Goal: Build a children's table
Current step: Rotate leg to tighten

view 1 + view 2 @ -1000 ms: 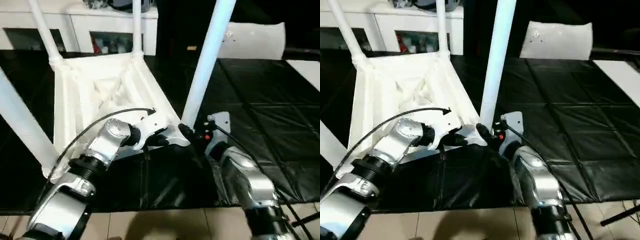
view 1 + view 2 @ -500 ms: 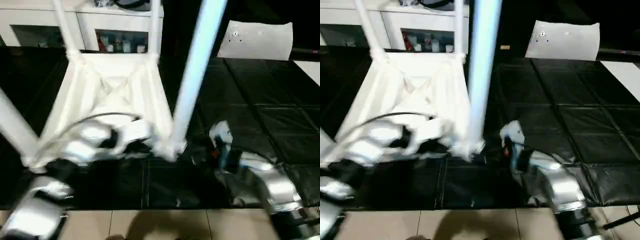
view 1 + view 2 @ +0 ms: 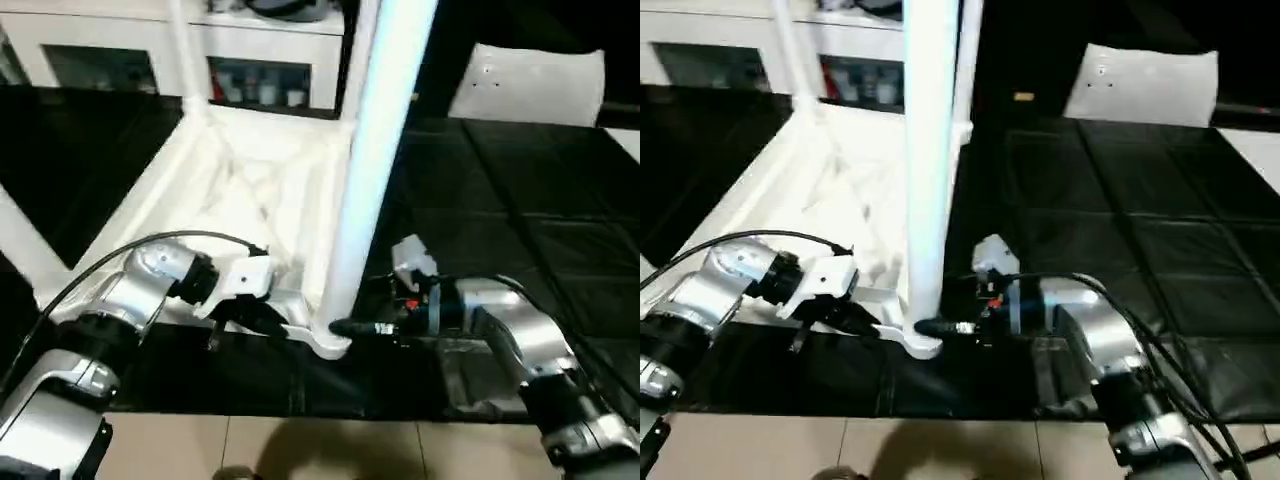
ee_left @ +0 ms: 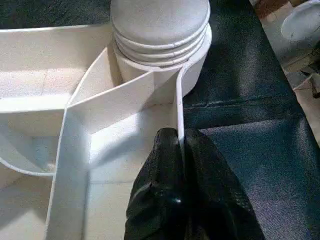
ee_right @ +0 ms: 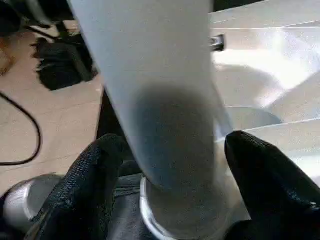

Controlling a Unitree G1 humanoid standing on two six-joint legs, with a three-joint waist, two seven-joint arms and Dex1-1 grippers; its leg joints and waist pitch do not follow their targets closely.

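Looking at legs: table top (image 3: 255,190) lies underside up, mid-frame; three legs visibly socketed.
Left gripper (image 4: 181,145): pinching a rib.
Right gripper (image 5: 165,165): spread around near leg (image 3: 375,150), 5 o'clock corner.
Left: probably seating it, flipping.

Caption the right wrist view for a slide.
Right gripper fingers straddle a table leg just above its socket.

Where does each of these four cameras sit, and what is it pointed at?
Left eye and right eye views: on the head, looking down over both silver forearms at the upturned table.
Left wrist view: on the left wrist; its left tool pinches a rib by the corner socket.
Right wrist view: on the right wrist; its right tool straddles the near leg.
Shared: all show that leg.
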